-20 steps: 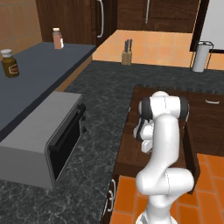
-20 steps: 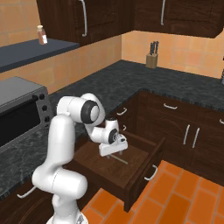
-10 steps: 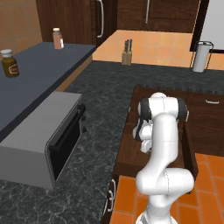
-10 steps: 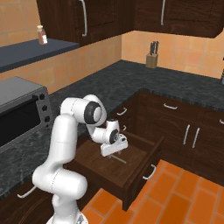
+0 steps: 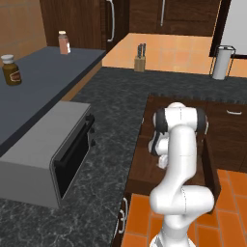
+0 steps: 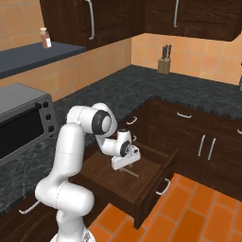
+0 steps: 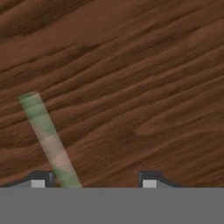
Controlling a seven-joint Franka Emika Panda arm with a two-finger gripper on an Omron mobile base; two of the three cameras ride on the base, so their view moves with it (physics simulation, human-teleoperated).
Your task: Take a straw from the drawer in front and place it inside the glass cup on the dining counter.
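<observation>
Change: the arm had barely shifted from a second before; the pincer (image 6: pixel 126 166) had stayed low inside the open drawer, and nothing on the table had moved.
Pincer: it hung just over the drawer floor, pointing down. In the hand view its two dark fingertips (image 7: pixel 42 178) stood well apart, with bare wood showing between them. Nothing was clamped.
Straw: a thin pale stick with green bands (image 7: pixel 49 140), lying flat on the drawer's wooden bottom. In the hand view it ran at a slant from the upper left down to just inside the left fingertip, close to it; whether they touched I could not tell. From the right base view it showed as a faint pale line (image 6: pixel 130 173) under the pincer.
Drawer: dark-brown wood (image 6: pixel 156 175), pulled out from the cabinet front over the orange tile floor, its silver handle (image 6: pixel 164 187) on the front panel. From the left base view its side wall (image 5: pixel 209 164) showed beside the arm.
Table: black speckled stone (image 5: pixel 113 125), wrapping round the corner above the drawer.
On the table: a grey microwave (image 5: pixel 50 154) near the arm's left, a knife block (image 5: pixel 140 61) far back by the wall.
Shelf: a dark ledge (image 5: pixel 43 77) with a brown jar (image 5: pixel 10 70) and a small bottle (image 5: pixel 63 43) standing well apart.
</observation>
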